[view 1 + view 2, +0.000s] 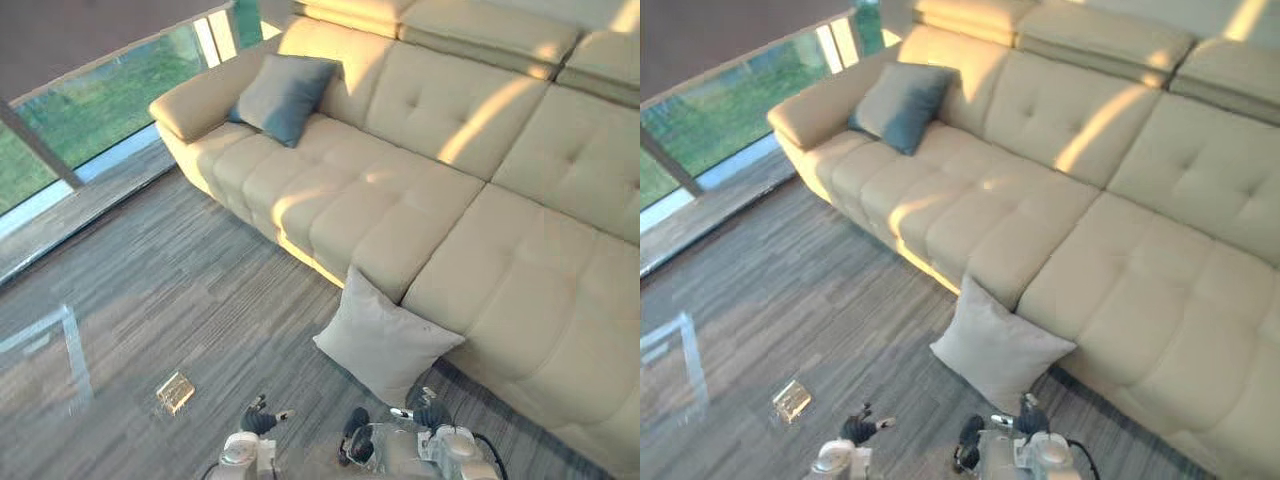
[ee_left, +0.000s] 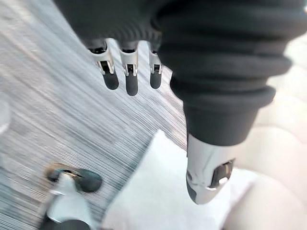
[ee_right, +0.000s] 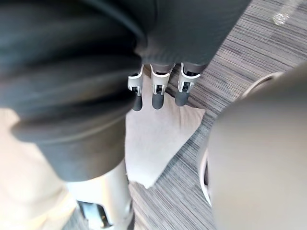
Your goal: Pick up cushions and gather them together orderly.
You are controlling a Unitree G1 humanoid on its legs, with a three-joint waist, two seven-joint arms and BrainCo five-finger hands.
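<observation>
The left hand [image 2: 130, 75] hangs low with its fingers straight and loosely side by side, thumb set apart, and nothing in it. The right hand [image 3: 158, 88] is the same, relaxed and empty. Both hover near the lower corner of the pale grey cushion [image 1: 385, 342] without touching it. That looks like the approach to a first pick-up, so the gathering seems barely begun.

The cushion stands on edge on the floor, tipped back against the front of the cream tufted sofa [image 1: 520, 290], just below the seam between two seat sections. Propped like this, its upper corner and sides are free to take hold of. The second one, a blue-grey cushion [image 1: 284, 94], leans in the far corner of the sofa against armrest and backrest, well apart from the first. That corner would be a sensible place to bring the two together.

The grey streaked floor [image 1: 200, 280] carries a small tan object [image 1: 175, 392] near the left hand, perhaps a scrap of packaging. A glass wall [image 1: 100, 110] with grass beyond runs along the far side, and low sunlight falls in bands across the sofa.
</observation>
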